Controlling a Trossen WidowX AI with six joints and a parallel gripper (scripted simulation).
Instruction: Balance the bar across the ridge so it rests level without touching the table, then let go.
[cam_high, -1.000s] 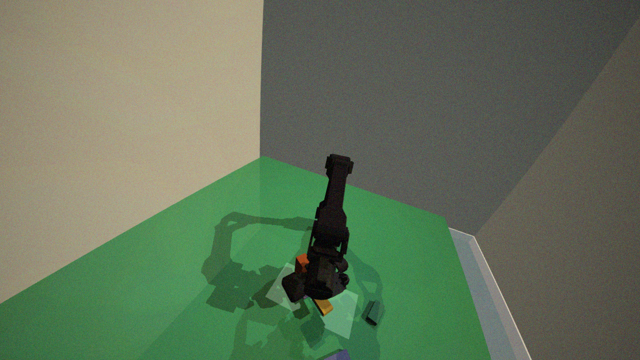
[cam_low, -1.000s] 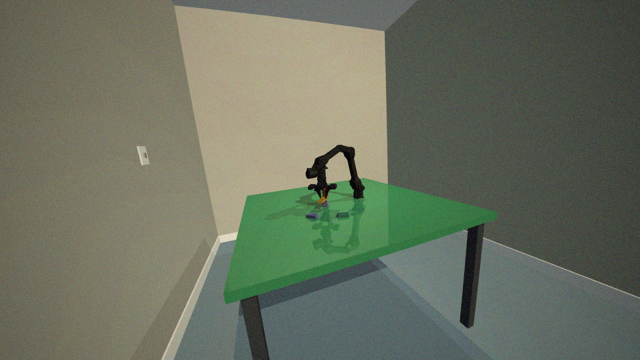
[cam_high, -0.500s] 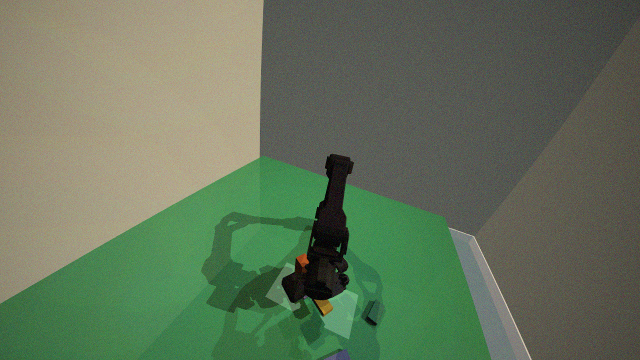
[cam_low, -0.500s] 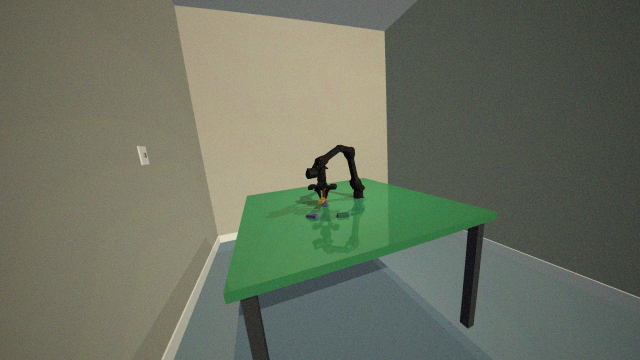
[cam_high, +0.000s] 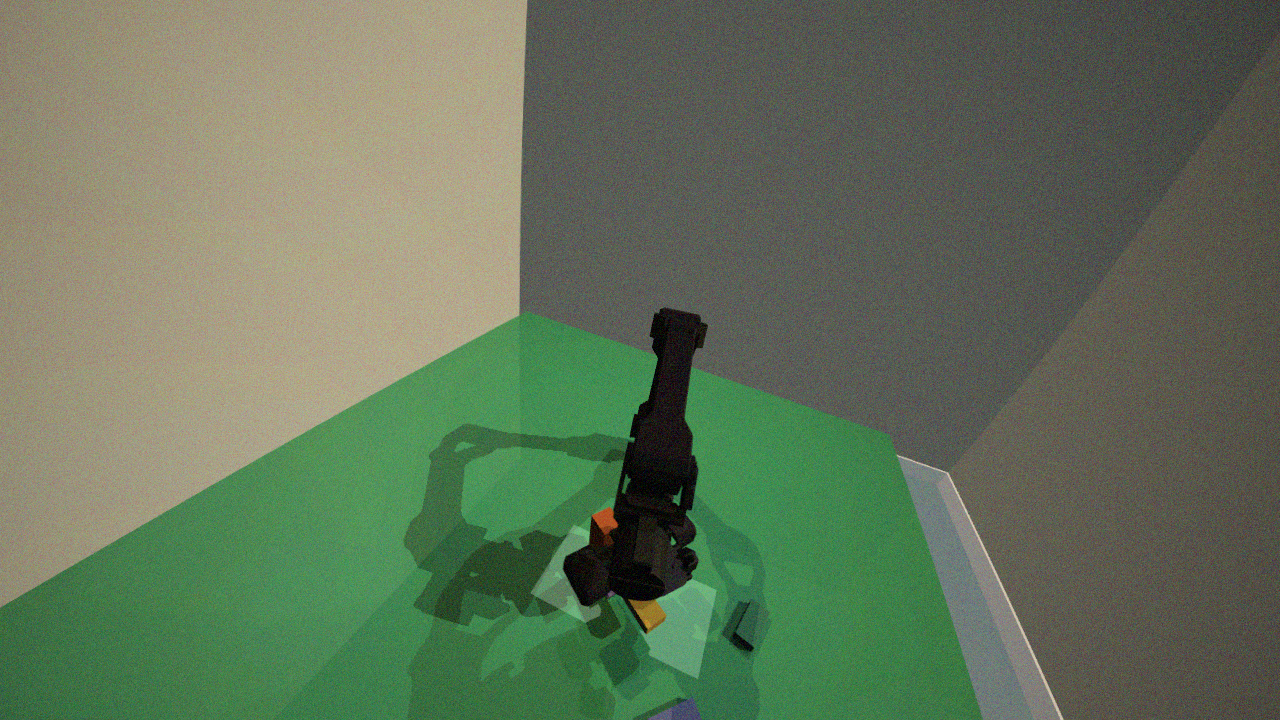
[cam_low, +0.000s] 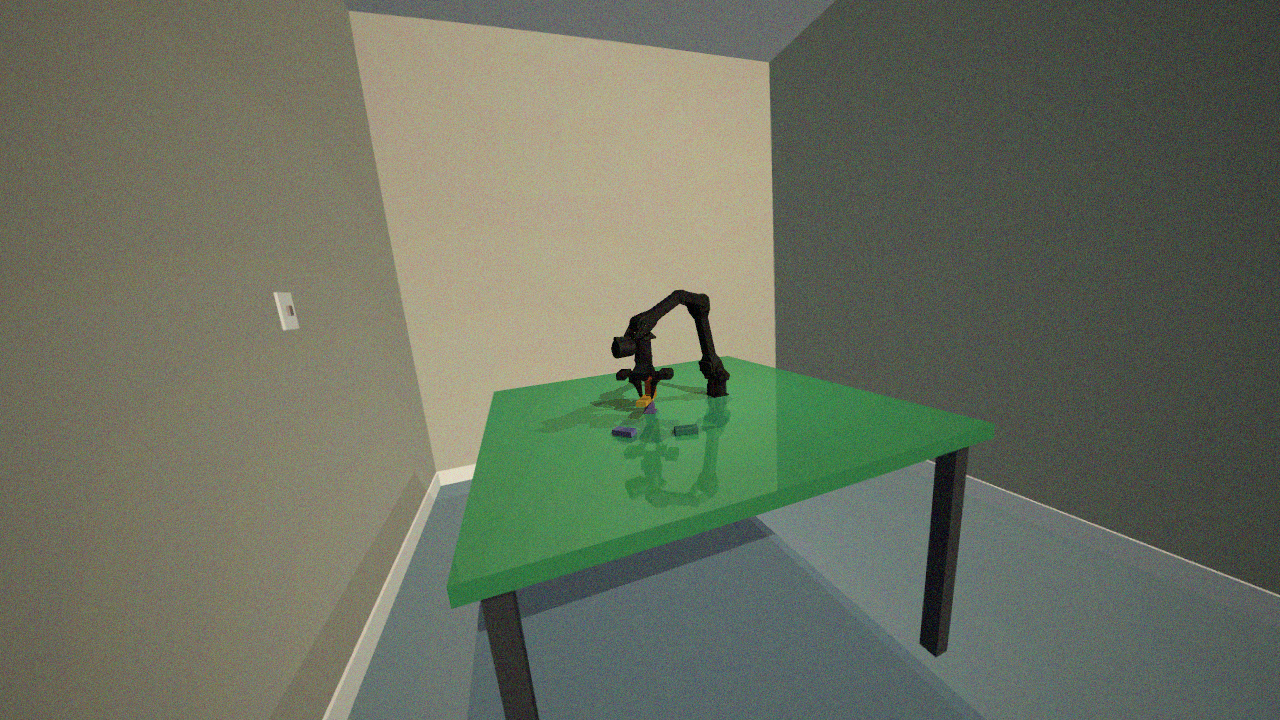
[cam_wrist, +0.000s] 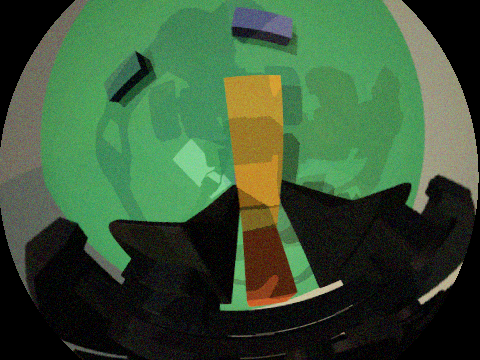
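The yellow bar (cam_high: 648, 614) (cam_low: 643, 402) (cam_wrist: 256, 135) runs lengthwise between my fingers. A taller orange-red block (cam_high: 604, 526) (cam_wrist: 267, 262) sits at the bar's end nearer the arm base. My gripper (cam_low: 646, 395) (cam_wrist: 258, 187) is shut on the bar between its yellow end and that block; in the top view the arm hides the fingertips. The small purple ridge (cam_low: 650, 408) is right under the bar in the exterior view, and mostly hidden in the other views. The bar looks close to level, off the table. I cannot tell whether it touches the ridge.
A purple-blue block (cam_high: 677, 711) (cam_low: 624, 432) (cam_wrist: 262, 24) lies on the green table (cam_high: 340, 501) (cam_low: 805, 429) beyond the bar's yellow end. A dark green block (cam_high: 746, 624) (cam_low: 685, 430) (cam_wrist: 126, 77) lies to one side. Both are apart from the bar.
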